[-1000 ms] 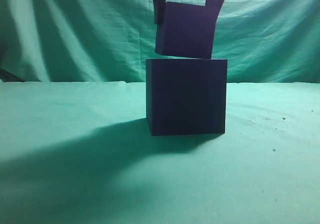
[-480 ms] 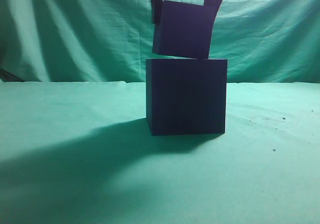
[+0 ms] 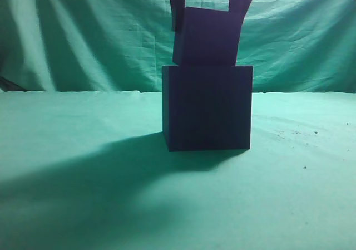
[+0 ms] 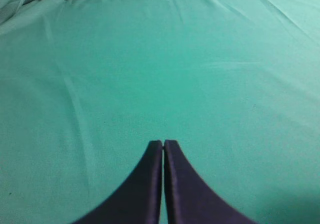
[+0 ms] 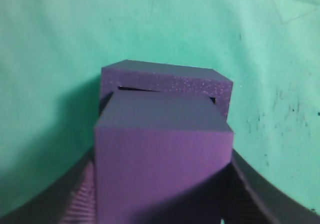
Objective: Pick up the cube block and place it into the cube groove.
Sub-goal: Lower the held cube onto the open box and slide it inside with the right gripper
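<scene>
The large dark box (image 3: 207,108) stands mid-table on the green cloth. My right gripper (image 3: 204,16) is shut on the cube block (image 3: 203,37) and holds it right above the box, its lower edge level with the box's rim. In the right wrist view the cube block (image 5: 162,159) fills the jaws, its lower end over the cube groove (image 5: 125,89), of which only dark slivers show inside the speckled purple rim (image 5: 170,82). My left gripper (image 4: 163,143) is shut and empty over bare cloth. The left gripper does not show in the exterior view.
Green cloth covers the table (image 3: 83,177) and hangs as a backdrop (image 3: 83,33). Dark specks lie on the cloth right of the box (image 3: 305,167). The arm's shadow falls over the front left of the table.
The right gripper has lowered the cube block and levelled it; a gap showed under the tilted block before, and now its bottom edge meets the box's top.
</scene>
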Available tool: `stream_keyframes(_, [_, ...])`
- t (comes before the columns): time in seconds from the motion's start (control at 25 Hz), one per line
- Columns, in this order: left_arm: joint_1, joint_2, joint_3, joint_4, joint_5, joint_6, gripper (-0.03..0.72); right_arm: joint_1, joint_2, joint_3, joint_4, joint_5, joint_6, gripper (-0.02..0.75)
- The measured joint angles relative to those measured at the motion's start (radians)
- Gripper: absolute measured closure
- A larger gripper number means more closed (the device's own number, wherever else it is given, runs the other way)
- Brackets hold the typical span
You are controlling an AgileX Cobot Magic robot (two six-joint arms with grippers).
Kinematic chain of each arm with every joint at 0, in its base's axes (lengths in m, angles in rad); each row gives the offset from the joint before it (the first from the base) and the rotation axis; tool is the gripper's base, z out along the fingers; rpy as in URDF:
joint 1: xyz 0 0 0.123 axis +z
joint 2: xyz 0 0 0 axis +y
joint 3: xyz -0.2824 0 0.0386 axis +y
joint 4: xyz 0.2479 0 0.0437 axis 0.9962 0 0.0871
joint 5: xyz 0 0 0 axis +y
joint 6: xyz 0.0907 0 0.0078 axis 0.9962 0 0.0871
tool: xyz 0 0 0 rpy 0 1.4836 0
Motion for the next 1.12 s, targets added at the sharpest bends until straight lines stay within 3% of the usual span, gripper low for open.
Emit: stream_keyframes(1.12, [0.0, 0.0, 0.0, 0.0, 0.0, 0.0, 0.688, 0.004, -0.043, 0.073, 0.038, -0.013, -0.027, 0.311])
